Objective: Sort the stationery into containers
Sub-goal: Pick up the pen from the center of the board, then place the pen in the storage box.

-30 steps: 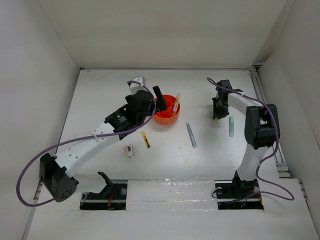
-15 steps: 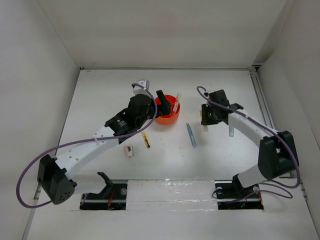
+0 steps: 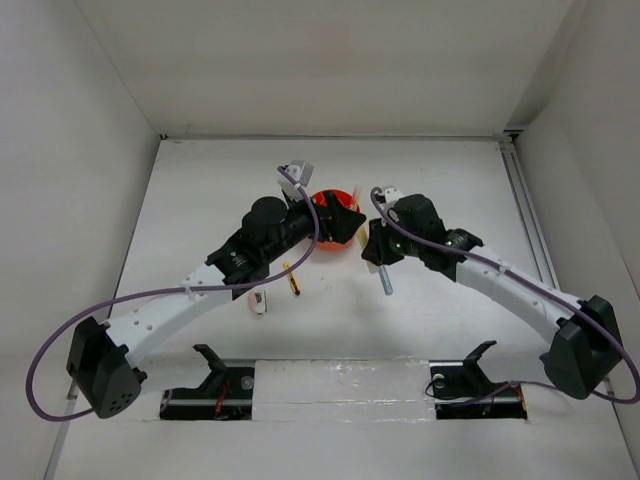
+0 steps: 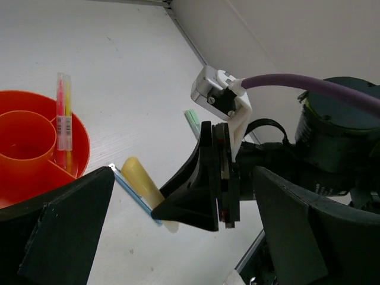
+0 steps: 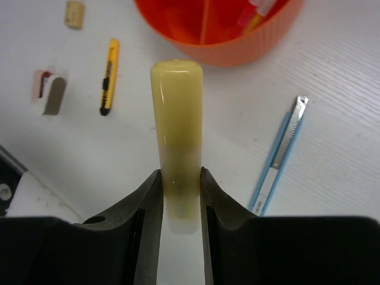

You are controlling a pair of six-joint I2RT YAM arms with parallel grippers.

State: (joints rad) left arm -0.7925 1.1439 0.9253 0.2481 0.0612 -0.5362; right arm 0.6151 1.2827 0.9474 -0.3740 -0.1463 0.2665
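Observation:
My right gripper [image 5: 178, 184] is shut on a pale yellow marker [image 5: 176, 113], held above the table just beside the round orange tub [image 5: 225, 41]. In the top view that gripper [image 3: 372, 246] sits at the tub's [image 3: 322, 197] right side. My left gripper [image 3: 340, 222] hangs open over the tub, nothing between its fingers [image 4: 65, 231]. In the left wrist view the tub [image 4: 35, 148] holds a yellow-pink highlighter [image 4: 63, 113]. On the table lie a grey-blue utility knife, an orange-black utility knife and a pink-white eraser [image 3: 259, 301].
A tan eraser [image 5: 74, 13] lies on the table near the tub. A pale green pen [image 4: 191, 119] lies further right, behind my right gripper. White walls close in the table on three sides. The two grippers are close together at the tub.
My right arm has swung left from the right side of the table to the tub, carrying the yellow marker. My left gripper has shifted a little right over the tub, still open.

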